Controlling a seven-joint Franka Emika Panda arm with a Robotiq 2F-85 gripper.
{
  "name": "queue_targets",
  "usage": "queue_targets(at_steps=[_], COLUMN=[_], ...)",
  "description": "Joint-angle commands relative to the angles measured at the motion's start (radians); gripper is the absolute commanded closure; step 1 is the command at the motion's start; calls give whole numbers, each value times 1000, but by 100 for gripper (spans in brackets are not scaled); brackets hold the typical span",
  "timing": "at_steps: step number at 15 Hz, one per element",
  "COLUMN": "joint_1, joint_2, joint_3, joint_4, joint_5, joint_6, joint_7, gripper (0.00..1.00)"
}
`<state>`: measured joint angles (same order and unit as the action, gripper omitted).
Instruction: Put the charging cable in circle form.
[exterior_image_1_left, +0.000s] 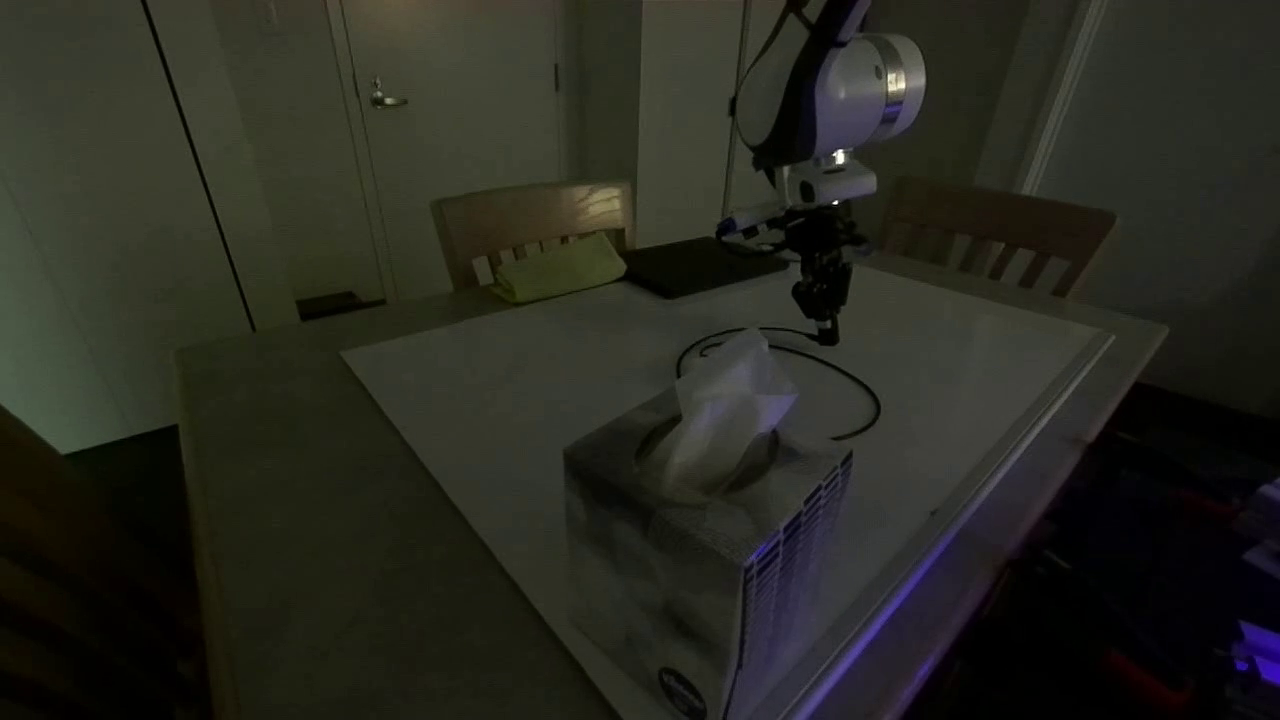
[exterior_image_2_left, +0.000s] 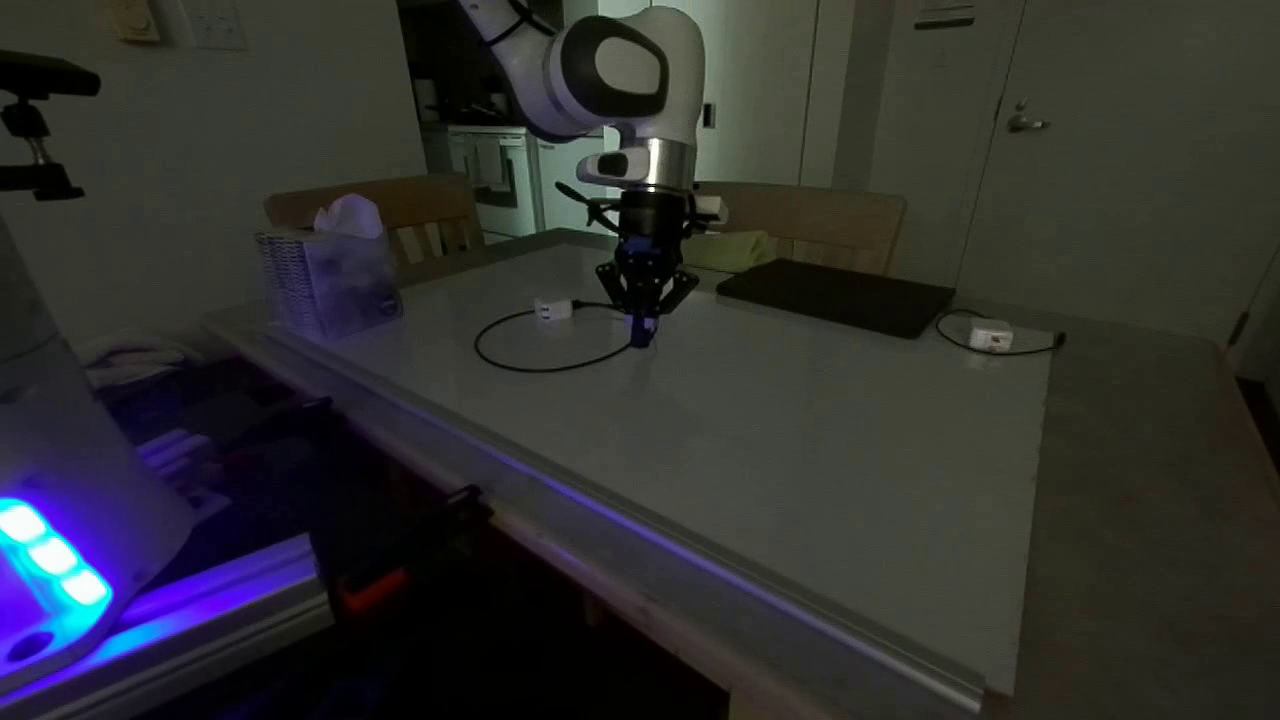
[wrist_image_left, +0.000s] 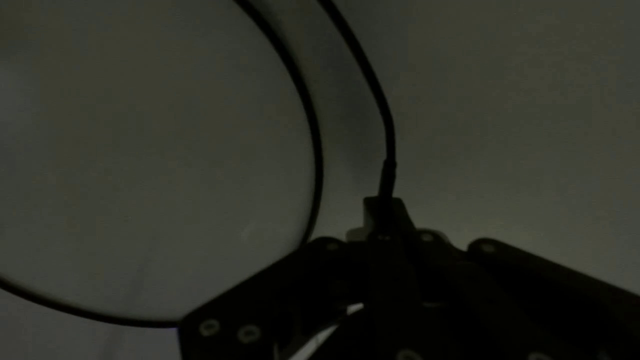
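The charging cable is a thin black cord lying on the white board in an open, rounded loop. The loop also shows in an exterior view and in the wrist view. Its whitish plug rests on the board beside the loop; the tissue box seems to hide it in an exterior view. My gripper points down at the loop's edge, its tips low over the board. In the wrist view the fingers are shut on a thicker end piece of the cord, partly hidden between them.
A tissue box stands on the white board. A flat black pad and a yellow-green cloth lie at the table's edge. Another white block with a black cord lies near the pad. Chairs stand around the table.
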<state>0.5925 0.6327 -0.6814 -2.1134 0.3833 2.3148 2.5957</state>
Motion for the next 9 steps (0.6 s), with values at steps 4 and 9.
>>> queue_targets(at_steps=[4,9], joint_1=[-162,-99], joint_2=[-117,-119], joint_3=[187,138], joint_4=[-64,-70], joint_5=[-99,-88], joint_6=[63,19], joint_7=[33,-24], gripper=[85,44])
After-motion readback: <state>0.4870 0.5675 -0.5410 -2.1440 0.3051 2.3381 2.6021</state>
